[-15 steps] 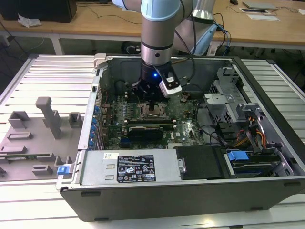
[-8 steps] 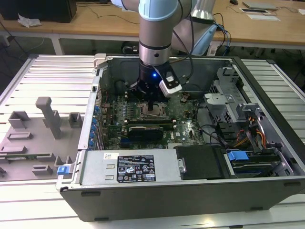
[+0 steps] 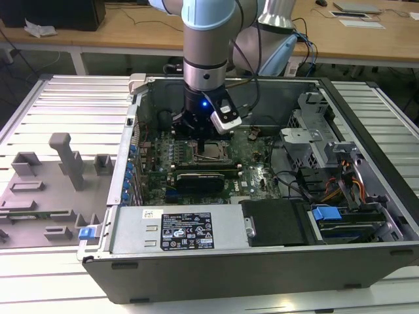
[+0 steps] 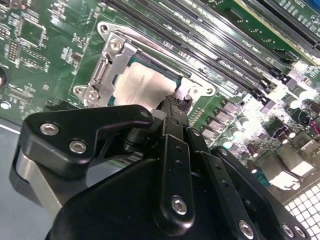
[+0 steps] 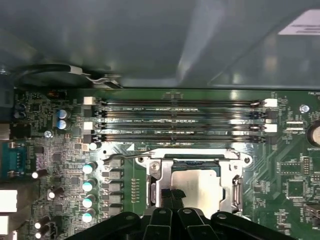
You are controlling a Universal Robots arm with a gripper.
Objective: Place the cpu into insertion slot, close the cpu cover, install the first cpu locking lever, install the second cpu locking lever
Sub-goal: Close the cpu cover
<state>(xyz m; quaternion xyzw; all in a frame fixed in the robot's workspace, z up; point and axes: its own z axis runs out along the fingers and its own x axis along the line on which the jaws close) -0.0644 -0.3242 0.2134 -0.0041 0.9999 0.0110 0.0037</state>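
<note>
While the arm stands over the open computer case point(image 3: 196, 261) on the slatted counter point(image 3: 65, 98), the gripper point(image 3: 208, 140) hangs directly above the insertion slot point(image 5: 235, 156) of the green motherboard. In both wrist views the cpu point(image 5: 197, 181) lies flat inside that slot, its pale metal top facing up. The cpu cover point(image 5: 156, 182) lies down around it, the chip showing through its square window. The fingers point(image 4: 172, 106) are drawn together with nothing seen between them, and their tips are at one edge of the slot, at or just above the frame; whether they touch it cannot be told. A thin metal lever point(image 5: 120, 156) runs along the slot's side nearest the long black memory slots point(image 5: 180, 120); whether it is latched is unclear.
</note>
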